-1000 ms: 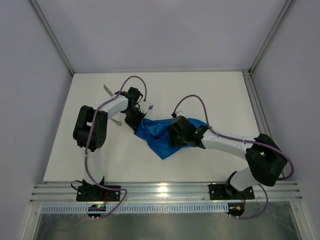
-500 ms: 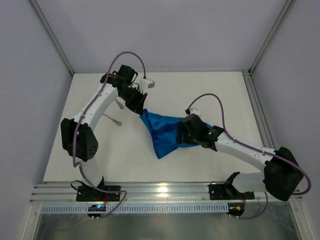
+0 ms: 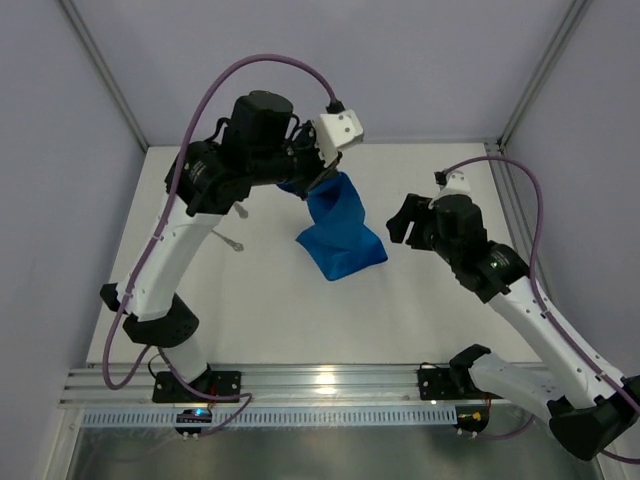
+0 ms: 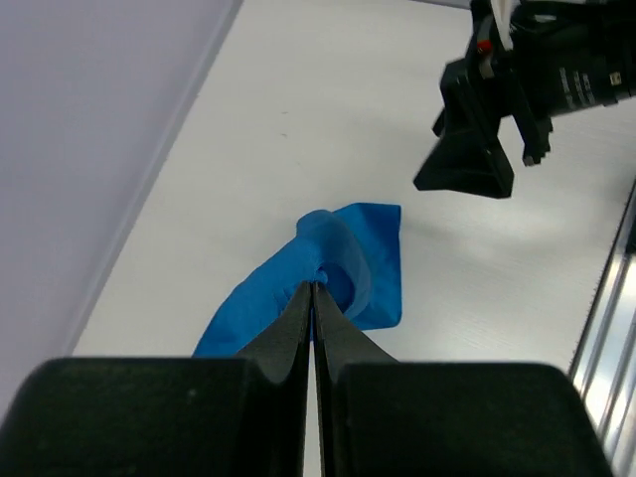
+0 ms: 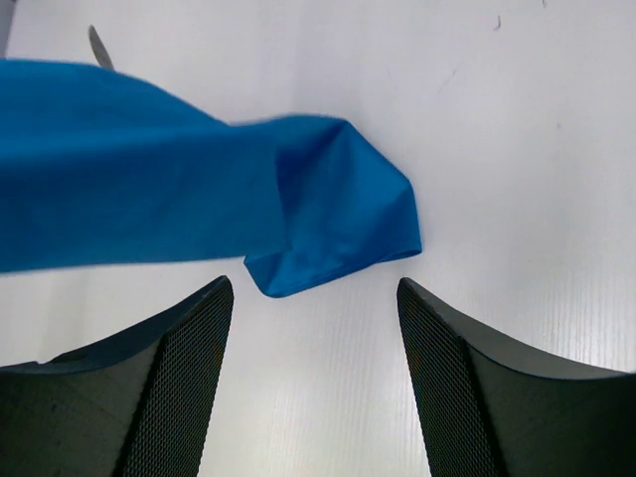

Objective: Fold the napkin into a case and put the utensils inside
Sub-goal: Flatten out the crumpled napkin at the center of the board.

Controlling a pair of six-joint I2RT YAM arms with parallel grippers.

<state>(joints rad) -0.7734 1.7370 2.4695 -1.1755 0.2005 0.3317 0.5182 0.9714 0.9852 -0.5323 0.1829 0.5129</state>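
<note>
The bright blue napkin (image 3: 342, 232) hangs bunched from my left gripper (image 3: 312, 188), its lower end resting on the white table (image 3: 420, 300). The left gripper (image 4: 314, 285) is raised high and shut on a pinch of the napkin (image 4: 353, 263). My right gripper (image 3: 402, 228) is open and empty, just right of the cloth; in the right wrist view it (image 5: 313, 288) hovers over bare table near the napkin's lower end (image 5: 338, 219). One slim silver utensil (image 3: 229, 241) lies left of the napkin; another (image 3: 241, 211) is mostly hidden by the left arm. A utensil tip (image 5: 97, 45) shows behind the cloth.
Grey walls enclose the table on the left, back and right. A metal rail (image 3: 330, 380) with the arm bases runs along the near edge. The right gripper's black body (image 4: 467, 164) shows in the left wrist view, right of the hanging cloth.
My left gripper has lifted the napkin up off the table and to the right. My right gripper has let go of the cloth and pulled back to the right, open.
</note>
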